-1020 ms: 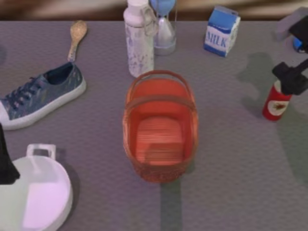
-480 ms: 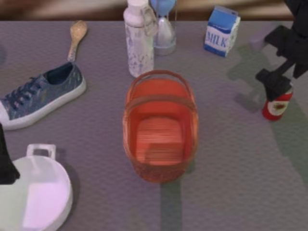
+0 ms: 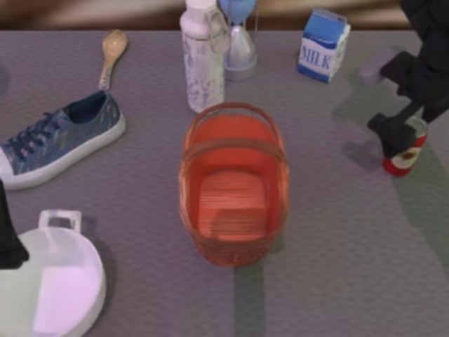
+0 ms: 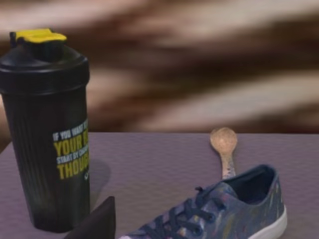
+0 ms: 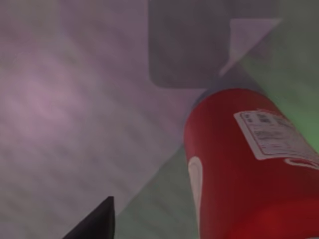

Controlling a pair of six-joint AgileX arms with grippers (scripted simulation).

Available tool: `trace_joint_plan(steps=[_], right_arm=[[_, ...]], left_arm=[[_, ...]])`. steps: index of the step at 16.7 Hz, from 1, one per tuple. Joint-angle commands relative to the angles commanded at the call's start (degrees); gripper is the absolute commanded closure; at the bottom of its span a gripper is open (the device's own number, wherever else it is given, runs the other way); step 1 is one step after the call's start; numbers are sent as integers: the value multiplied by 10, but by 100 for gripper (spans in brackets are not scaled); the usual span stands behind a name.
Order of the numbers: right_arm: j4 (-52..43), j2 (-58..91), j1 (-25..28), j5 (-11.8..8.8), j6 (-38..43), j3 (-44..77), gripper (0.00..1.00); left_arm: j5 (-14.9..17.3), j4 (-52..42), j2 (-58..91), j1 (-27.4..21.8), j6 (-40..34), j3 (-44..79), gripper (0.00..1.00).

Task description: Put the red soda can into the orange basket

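Note:
The red soda can (image 3: 405,159) stands upright near the table's right edge, well to the right of the orange basket (image 3: 233,181), which holds nothing. My right gripper (image 3: 398,133) hovers over the can's top and hides only its left side in the top view. In the right wrist view the red soda can (image 5: 249,169) fills one side, and one dark fingertip (image 5: 101,220) stands apart from it with a gap between; the gripper is open. My left gripper (image 3: 7,235) is parked at the left edge, open, with one fingertip (image 4: 99,221) showing.
Along the back stand a milk carton (image 3: 323,45), a white bottle (image 3: 202,60) and an hourglass (image 3: 239,38). A blue shoe (image 3: 59,137) and a wooden spoon (image 3: 112,50) lie at the left, with a white round lid (image 3: 59,281) at the front left. A black shaker (image 4: 47,129) stands near my left gripper.
My right arm has swung in from the right edge and come down over the can's top. The can, the basket and the left arm have not moved.

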Motion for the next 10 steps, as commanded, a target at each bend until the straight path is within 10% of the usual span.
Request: trace_joint_plan(steps=[7,10], right_arm=[[44,10,1,0,1,-35,0],[44,10,1,0,1,-35,23]], left_arm=[[0,0,0,0,0,0,0],[0,0,0,0,0,0,0]])
